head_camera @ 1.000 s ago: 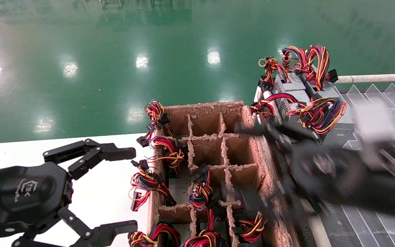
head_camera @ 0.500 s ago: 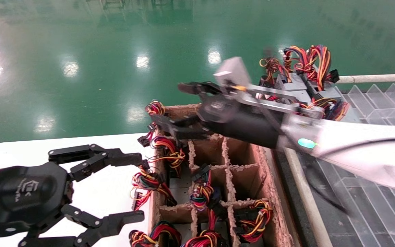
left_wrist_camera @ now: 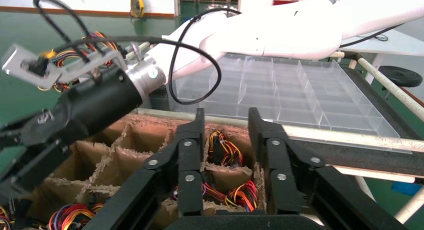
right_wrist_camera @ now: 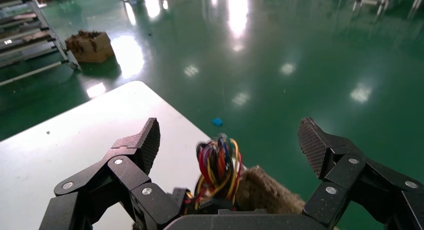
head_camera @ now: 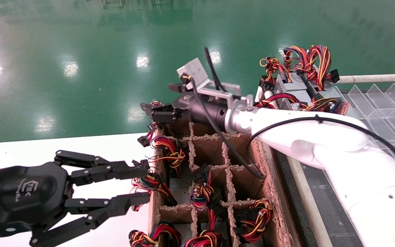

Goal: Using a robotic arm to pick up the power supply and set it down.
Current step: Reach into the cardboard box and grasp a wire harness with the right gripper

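Grey metal power supply (head_camera: 156,113) with its red-yellow wire bundle stands in the brown cardboard divider box's (head_camera: 269,185) far-left corner cell. Right end effector (head_camera: 158,111) hovers above it, spread wide; descending and closing comes next. Left end effector (head_camera: 134,185), fingers parted, is closing beside the box over the white counter (head_camera: 115,151).

Two glossy white robot arms with black linkage-finger grippers are in view: the left gripper (head_camera: 142,187) and the right gripper (head_camera: 159,104). One brown cardboard divider box (head_camera: 273,202) stands on one white table (head_camera: 105,151). At least three grey metal power supplies with coloured wire bundles (head_camera: 295,85) are stacked beyond it; those in the box cannot be counted exactly.
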You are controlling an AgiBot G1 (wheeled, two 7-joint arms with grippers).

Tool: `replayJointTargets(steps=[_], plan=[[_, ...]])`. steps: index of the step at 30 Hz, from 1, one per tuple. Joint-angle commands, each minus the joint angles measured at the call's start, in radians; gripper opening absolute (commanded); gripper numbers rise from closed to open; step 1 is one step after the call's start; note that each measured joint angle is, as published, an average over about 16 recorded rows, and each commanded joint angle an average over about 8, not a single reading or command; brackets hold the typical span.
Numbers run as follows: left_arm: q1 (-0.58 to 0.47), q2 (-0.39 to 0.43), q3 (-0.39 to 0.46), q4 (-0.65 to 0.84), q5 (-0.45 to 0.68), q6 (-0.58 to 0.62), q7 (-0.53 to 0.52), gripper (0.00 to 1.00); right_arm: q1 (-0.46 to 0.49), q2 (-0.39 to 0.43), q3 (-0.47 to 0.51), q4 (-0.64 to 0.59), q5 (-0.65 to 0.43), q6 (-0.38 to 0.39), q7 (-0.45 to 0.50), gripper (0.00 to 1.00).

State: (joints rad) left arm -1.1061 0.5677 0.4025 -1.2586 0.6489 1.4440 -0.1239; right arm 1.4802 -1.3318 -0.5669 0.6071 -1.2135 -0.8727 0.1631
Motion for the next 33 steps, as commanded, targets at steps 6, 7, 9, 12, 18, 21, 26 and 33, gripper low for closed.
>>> replayJointTargets(steps=[6,7,9,12,18,21,26,33], plan=[[0.0,0.0,0.0,0.0,0.0,0.0,0.0,0.0,0.01,-0.025,-0.045,-0.059,0.03,0.009,-0.01,0.0],[0.0,0.0,0.0,0.0,0.0,0.0,0.0,0.0,0.011,-0.025,-0.052,-0.061,0.036,0.01,-0.013,0.0],[0.0,0.0,0.0,0.0,0.0,0.0,0.0,0.0,0.013,-0.025,-0.067,-0.063,0.049,0.014,-0.017,0.0],[0.0,0.0,0.0,0.0,0.0,0.0,0.0,0.0,0.015,-0.024,-0.088,-0.067,0.065,0.019,-0.022,0.0],[0.0,0.0,0.0,0.0,0.0,0.0,0.0,0.0,0.017,-0.023,-0.126,-0.075,0.098,0.031,-0.033,0.0],[0.0,0.0,0.0,0.0,0.0,0.0,0.0,0.0,0.02,-0.023,-0.144,-0.081,0.111,0.038,-0.039,0.0],[0.0,0.0,0.0,0.0,0.0,0.0,0.0,0.0,0.029,-0.023,-0.174,-0.091,0.131,0.048,-0.048,0.0],[0.0,0.0,0.0,0.0,0.0,0.0,0.0,0.0,0.037,-0.021,-0.208,-0.1,0.161,0.057,-0.065,0.0]])
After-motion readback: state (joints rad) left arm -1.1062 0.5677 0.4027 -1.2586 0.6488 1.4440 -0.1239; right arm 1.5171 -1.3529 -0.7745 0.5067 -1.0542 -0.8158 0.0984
